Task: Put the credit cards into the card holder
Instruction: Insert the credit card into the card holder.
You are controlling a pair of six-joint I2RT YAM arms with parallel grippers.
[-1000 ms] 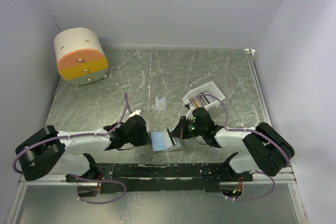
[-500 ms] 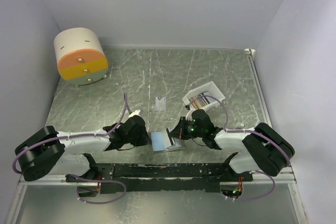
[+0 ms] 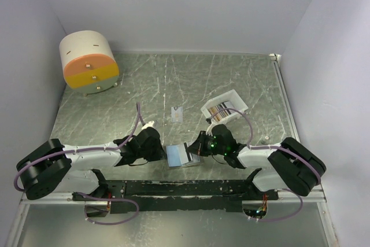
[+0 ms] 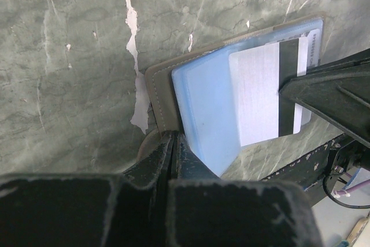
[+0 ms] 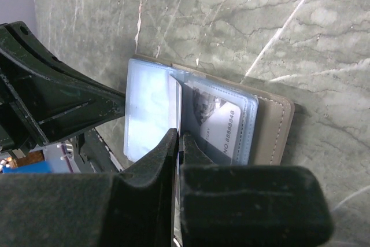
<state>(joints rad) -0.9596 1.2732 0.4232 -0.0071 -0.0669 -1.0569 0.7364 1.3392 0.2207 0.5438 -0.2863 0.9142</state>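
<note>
The card holder point(image 3: 184, 156) lies open near the table's front edge, taupe outside point(image 4: 159, 99) and light blue inside point(image 4: 205, 114). My left gripper point(image 3: 164, 152) is shut on its left side, pinching a blue flap point(image 4: 175, 137). My right gripper point(image 3: 195, 150) is shut on a white credit card with a black stripe point(image 4: 263, 93), held over the open blue sleeve. In the right wrist view that card stands edge-on point(image 5: 178, 105) between my shut jaws point(image 5: 178, 137). Another card with printed digits point(image 5: 222, 128) sits inside a clear pocket of the holder point(image 5: 272, 125).
A white slotted tray point(image 3: 231, 98) with several cards stands behind the right arm. A small pale card point(image 3: 177, 113) lies on the green table. A cream-and-orange drum point(image 3: 88, 62) stands at the back left. Walls enclose the table.
The right gripper has edged slightly toward the near edge with its card. The left arm and the card holder have not moved.
</note>
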